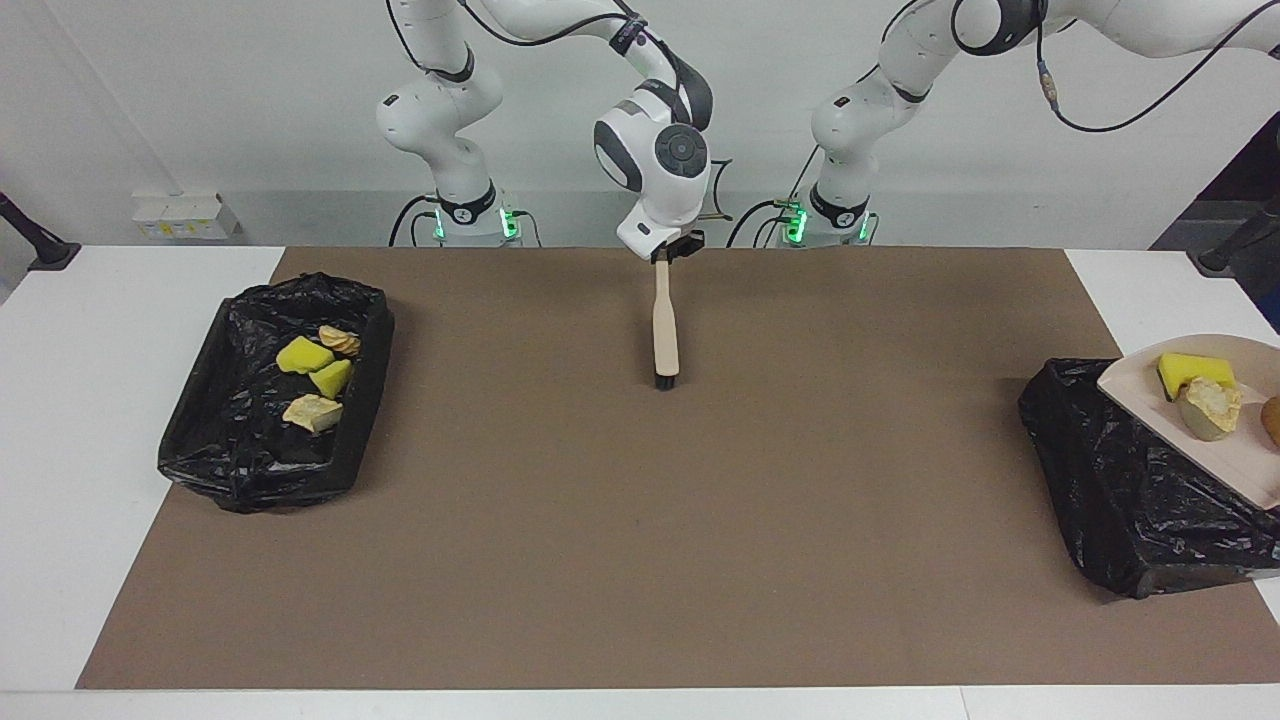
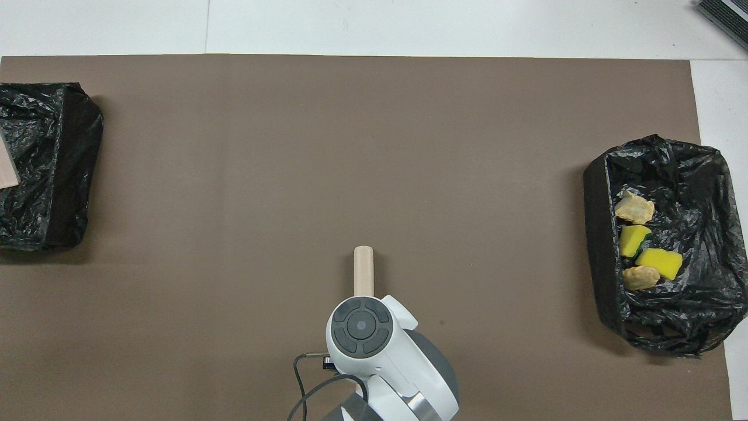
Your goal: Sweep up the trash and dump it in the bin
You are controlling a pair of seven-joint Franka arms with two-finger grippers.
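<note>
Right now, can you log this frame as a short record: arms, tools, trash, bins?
right gripper: jaws shut on brush, which hangs bristles-down over the middle of the mat
left gripper: out of view
dustpan: raised over bin at left arm's end, carrying three scraps
bin at right arm's end: four scraps inside

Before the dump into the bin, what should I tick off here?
1. Dustpan over the bin at the left arm's end: ok.
2. Yellow sponge, bread lump and brown lump lying in the dustpan, not yet dumped: ok.
3. Left tool's hold on the dustpan handle: cannot tell, out of view.
4. Right tool shut on the brush, hanging over the mat, apart from that bin: ok.
</note>
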